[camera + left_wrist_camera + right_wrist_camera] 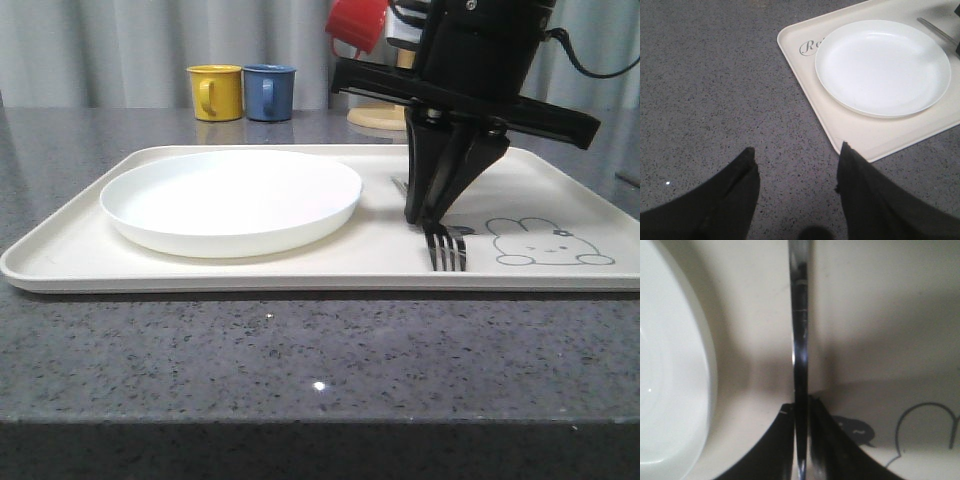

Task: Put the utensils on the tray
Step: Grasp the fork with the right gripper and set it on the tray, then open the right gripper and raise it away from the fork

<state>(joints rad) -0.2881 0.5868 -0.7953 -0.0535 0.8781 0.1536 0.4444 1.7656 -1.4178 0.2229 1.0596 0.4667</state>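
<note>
Right gripper [432, 218] down on cream tray [300, 268], jaws opening around fork [446, 248], tines toward camera, just left of rabbit drawing [545, 243]. White plate [231, 199] on tray's left half. Yellow mug [216, 92], blue mug [269, 92] behind on grey tabletop [300, 360].

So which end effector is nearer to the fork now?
The right end effector: it is opening around the fork on the tray. The left end effector hovers over the table, off the tray's corner.
</note>
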